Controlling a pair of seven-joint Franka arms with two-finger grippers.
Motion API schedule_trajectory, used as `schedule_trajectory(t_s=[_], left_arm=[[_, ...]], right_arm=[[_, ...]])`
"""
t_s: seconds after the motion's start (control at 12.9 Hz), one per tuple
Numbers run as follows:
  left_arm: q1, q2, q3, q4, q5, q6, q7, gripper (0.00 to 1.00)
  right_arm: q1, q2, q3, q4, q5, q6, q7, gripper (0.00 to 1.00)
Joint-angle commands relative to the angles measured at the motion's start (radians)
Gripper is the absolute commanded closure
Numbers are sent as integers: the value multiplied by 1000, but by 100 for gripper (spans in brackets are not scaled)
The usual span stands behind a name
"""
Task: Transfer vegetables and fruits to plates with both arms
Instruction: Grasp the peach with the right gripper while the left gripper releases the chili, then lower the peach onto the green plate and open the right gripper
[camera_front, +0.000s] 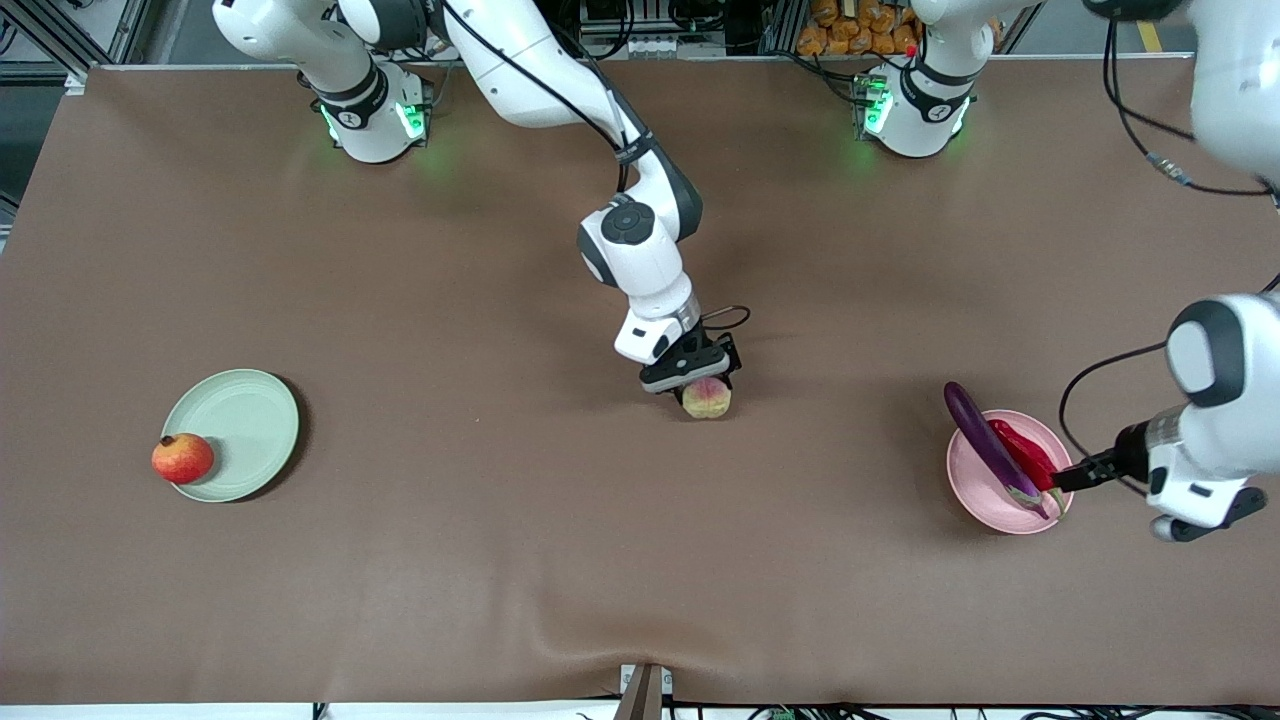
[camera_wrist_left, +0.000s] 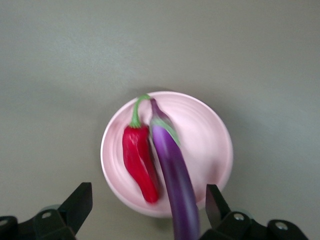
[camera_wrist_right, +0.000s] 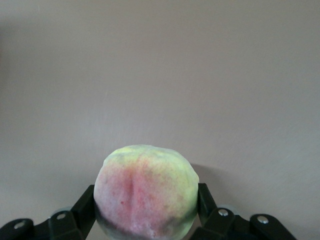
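1. The peach (camera_wrist_right: 146, 192) is clamped between the fingers of the right gripper (camera_front: 693, 372) at mid-table.
2. The left gripper (camera_wrist_left: 145, 205) is spread wide above the pink plate (camera_front: 968, 478), where the eggplant (camera_wrist_left: 176, 175) and chili pepper (camera_wrist_left: 140, 162) lie side by side.
3. The pomegranate (camera_front: 182, 458) rests on the green plate's (camera_front: 245, 425) rim.

No words to read

No words, numbers, labels or signs can be read on anything in these pictures.
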Motion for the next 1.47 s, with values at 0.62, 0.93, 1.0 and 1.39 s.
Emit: schedule_trajectory(t_s=[0.62,0.93,1.0,1.39], left_arm=[[3,-473,-153,-8,-8,-293,26,0],[-223,-524,28,-35,-2,-299,10,0],[-256,-534,78,-45,-8,-322,24,0],[-258,-579,91,-81,-76,-411,9,0]], right_arm=[[-406,-439,-61,-133,-2,-745,-112,50],[-676,-425,-60,-104,-10,-936,-403,49],[-735,-415,-60,-106,-10,-937,-544,49],[-946,-315,-60,-107,-52,-937,-935,47]])
